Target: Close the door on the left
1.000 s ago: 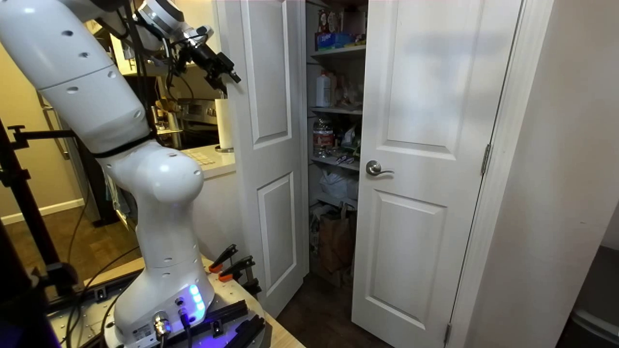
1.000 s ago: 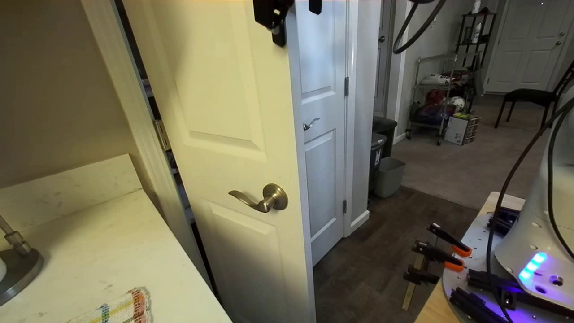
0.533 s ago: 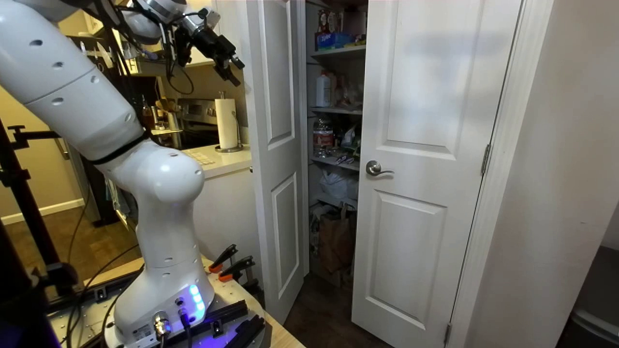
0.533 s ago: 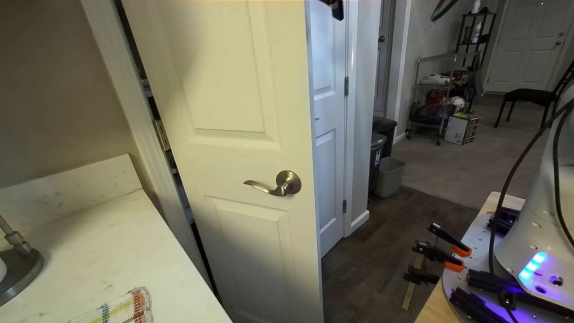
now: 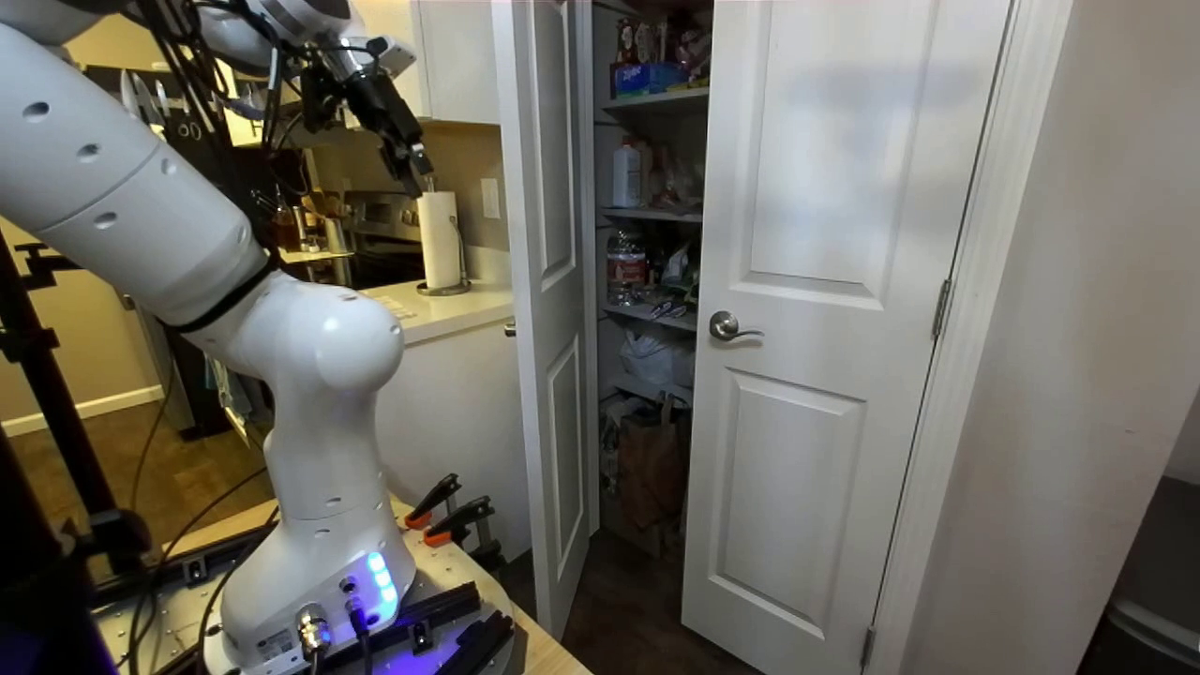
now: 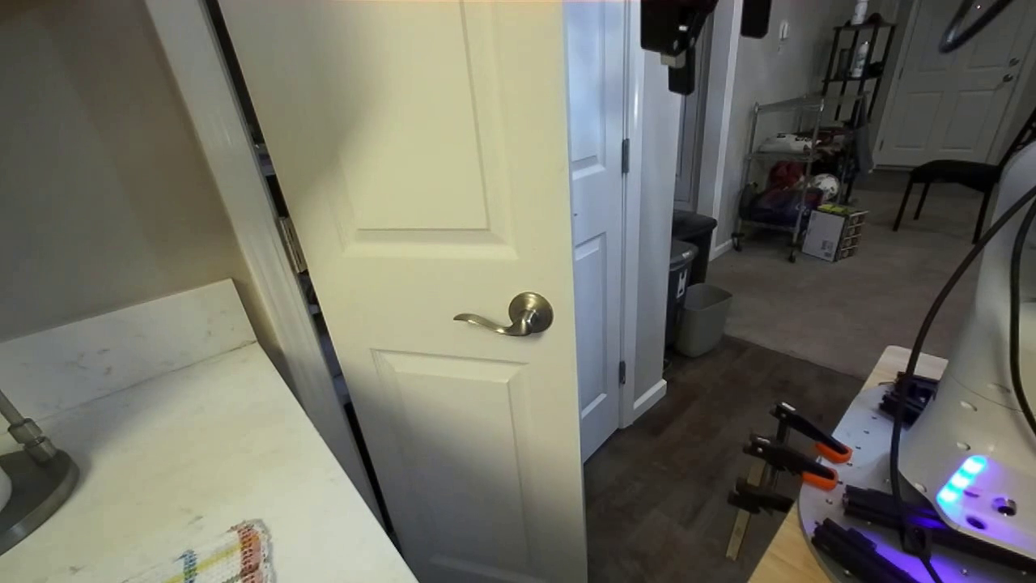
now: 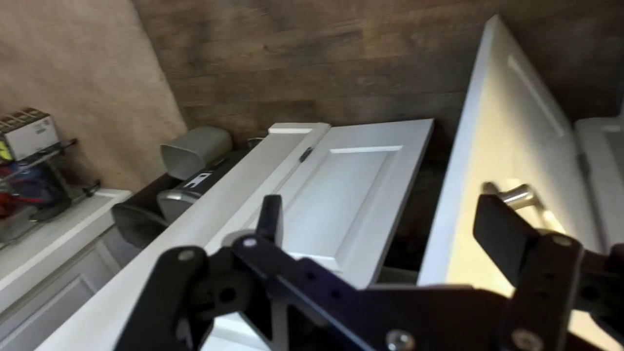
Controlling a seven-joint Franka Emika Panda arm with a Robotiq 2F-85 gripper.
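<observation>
- White panelled left closet door [image 6: 429,279] stands ajar, hinged at its frame's [image 6: 235,186] left edge, lever handle [image 6: 530,314] near the free edge.
- Robotiq gripper [image 7: 383,222] hangs clear of it, jaws spread wide.

The picture's top edge cuts off the door [image 5: 558,309] in both exterior views, and the end effector [image 6: 719,44] in an exterior view. In the wrist view, a finger [image 7: 504,234] partly covers the door's handle [image 7: 520,196]. On the desk [image 6: 178,437], away from its wall edge, the cloth [image 6: 222,559] is cropped below.
</observation>
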